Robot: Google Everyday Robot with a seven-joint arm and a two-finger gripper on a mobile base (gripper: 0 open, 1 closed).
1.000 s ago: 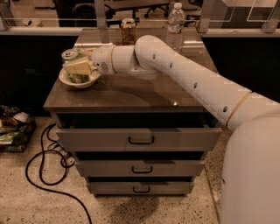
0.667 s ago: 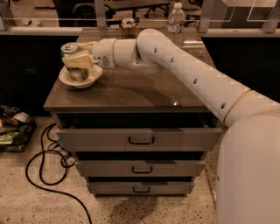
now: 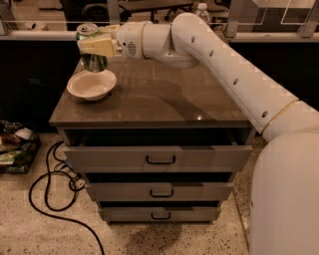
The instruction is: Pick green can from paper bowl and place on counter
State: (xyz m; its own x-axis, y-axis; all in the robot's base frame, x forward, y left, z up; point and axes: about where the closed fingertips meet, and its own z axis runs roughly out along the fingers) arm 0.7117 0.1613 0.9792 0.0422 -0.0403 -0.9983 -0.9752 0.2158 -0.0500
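The green can (image 3: pixel 91 61) is upright in the air, just above the far rim of the paper bowl (image 3: pixel 91 84). My gripper (image 3: pixel 95 46) is shut on the green can around its upper part, and its cream fingers (image 3: pixel 99 47) wrap the can below the silver top. The bowl sits empty at the left side of the counter (image 3: pixel 164 99). My white arm (image 3: pixel 224 64) reaches in from the right across the counter's back.
A clear plastic water bottle (image 3: pixel 201 10) stands at the counter's back right, partly behind my arm. The cabinet has three drawers with black handles (image 3: pixel 160 160). A black cable (image 3: pixel 50 189) and a bag of clutter (image 3: pixel 15 147) lie on the floor at the left.
My gripper has lifted the green can up out of the paper bowl. The bowl now lies empty on the counter.
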